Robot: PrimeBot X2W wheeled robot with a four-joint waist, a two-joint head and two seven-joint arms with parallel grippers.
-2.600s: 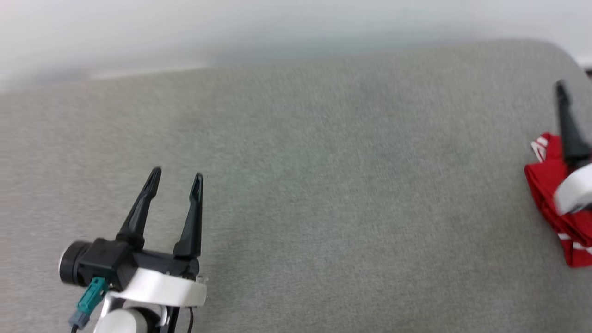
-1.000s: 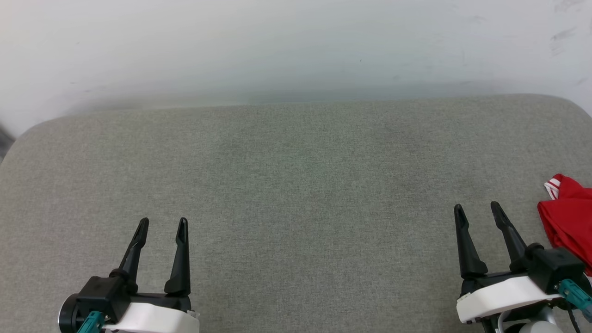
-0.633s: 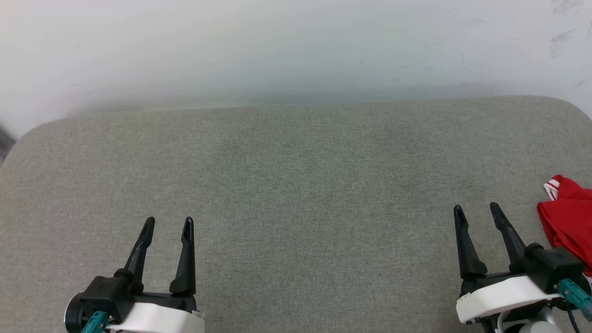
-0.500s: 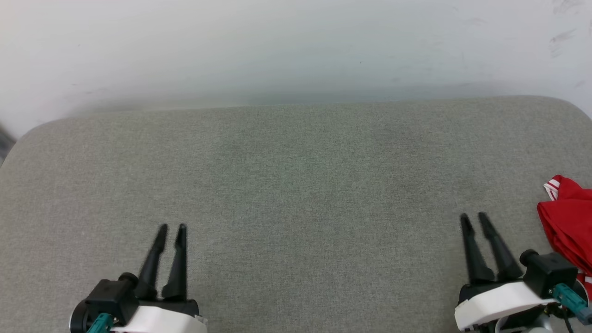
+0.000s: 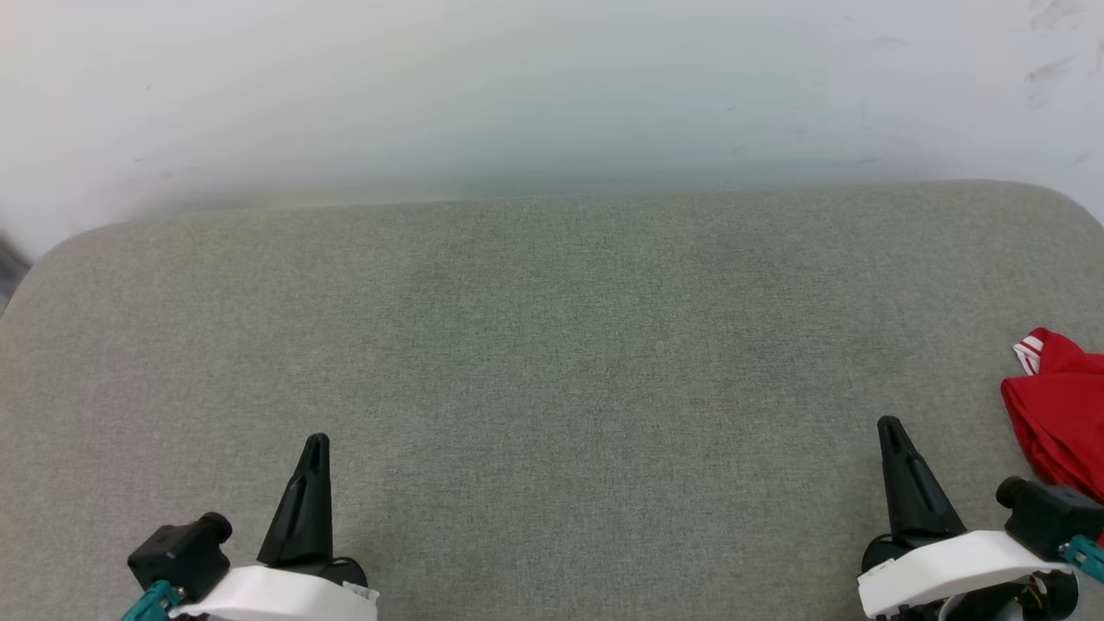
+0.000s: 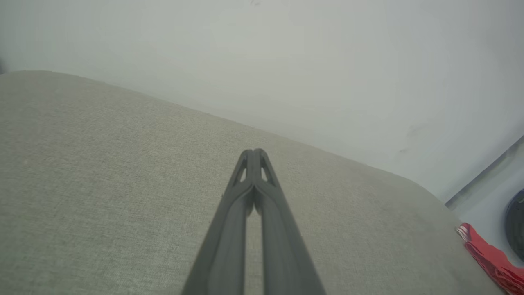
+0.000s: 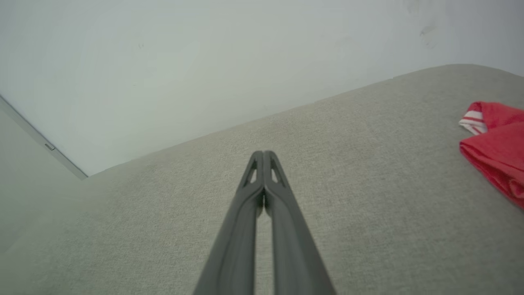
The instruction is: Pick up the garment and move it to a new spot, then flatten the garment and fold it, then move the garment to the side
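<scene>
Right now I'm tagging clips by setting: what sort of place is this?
Probably an indoor laundry-folding workstation: a grey padded surface against a white wall, a red garment at its right edge.

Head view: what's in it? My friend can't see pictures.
A folded red garment with striped trim lies at the right edge of a grey padded surface. The left gripper and right gripper are shut and empty at the bottom corners.

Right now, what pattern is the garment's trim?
Red and white stripes; the trim of the garment shows best in the right wrist view.
</scene>
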